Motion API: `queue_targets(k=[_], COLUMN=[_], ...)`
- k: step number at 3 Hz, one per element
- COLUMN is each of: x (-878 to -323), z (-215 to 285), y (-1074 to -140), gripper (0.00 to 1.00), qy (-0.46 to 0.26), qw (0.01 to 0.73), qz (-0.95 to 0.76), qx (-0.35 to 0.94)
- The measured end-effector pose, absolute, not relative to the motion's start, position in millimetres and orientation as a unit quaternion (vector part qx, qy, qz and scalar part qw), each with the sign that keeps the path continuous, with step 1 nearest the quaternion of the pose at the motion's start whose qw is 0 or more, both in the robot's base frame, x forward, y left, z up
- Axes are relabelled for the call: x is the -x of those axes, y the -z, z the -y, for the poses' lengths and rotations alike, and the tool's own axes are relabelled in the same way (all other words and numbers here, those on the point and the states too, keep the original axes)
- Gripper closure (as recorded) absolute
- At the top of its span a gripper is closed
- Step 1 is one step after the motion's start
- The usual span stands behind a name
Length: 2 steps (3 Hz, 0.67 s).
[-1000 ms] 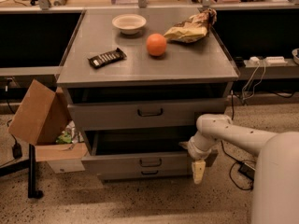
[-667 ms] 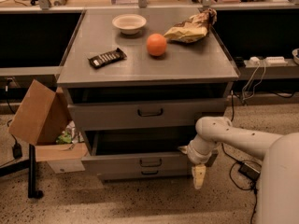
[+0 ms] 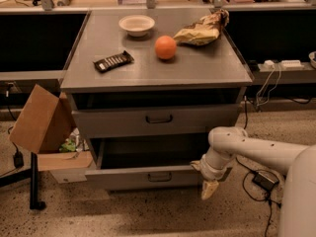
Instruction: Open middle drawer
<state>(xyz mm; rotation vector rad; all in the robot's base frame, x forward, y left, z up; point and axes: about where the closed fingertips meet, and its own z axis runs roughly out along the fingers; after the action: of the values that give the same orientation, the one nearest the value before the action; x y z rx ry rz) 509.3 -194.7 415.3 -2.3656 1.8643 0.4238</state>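
The grey cabinet (image 3: 158,78) has a drawer front with a dark handle (image 3: 159,118) just under its top. Below it, the middle drawer (image 3: 123,177) is pulled out toward me, with its small dark handle (image 3: 159,177) at the centre and its dark inside showing above the front. My gripper (image 3: 209,189) hangs pointing down at the right end of that drawer front, just off its corner and near the floor. It holds nothing that I can see. My white arm (image 3: 256,149) reaches in from the right.
On the cabinet top are a white bowl (image 3: 137,24), an orange (image 3: 165,47), a brown crumpled bag (image 3: 202,29) and a dark snack bar (image 3: 113,61). A cardboard box (image 3: 42,120) leans at the left. Cables (image 3: 264,179) lie on the floor at the right.
My gripper has moved a little toward me beside the right end of the pulled-out drawer. The drawer has come out a little further toward me, and the things on top have not moved.
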Motion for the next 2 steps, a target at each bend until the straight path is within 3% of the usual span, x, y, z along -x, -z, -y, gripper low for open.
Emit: queue_targets(k=[1,2], x=[-501.8,-503.6], z=[195.2,194.8], y=[-422.7,-424.9], gripper=[0.68,0.9], qy=[-0.143,-0.143], qw=[0.047,0.047], qz=[-0.609,-0.609], qx=[0.778,0.778])
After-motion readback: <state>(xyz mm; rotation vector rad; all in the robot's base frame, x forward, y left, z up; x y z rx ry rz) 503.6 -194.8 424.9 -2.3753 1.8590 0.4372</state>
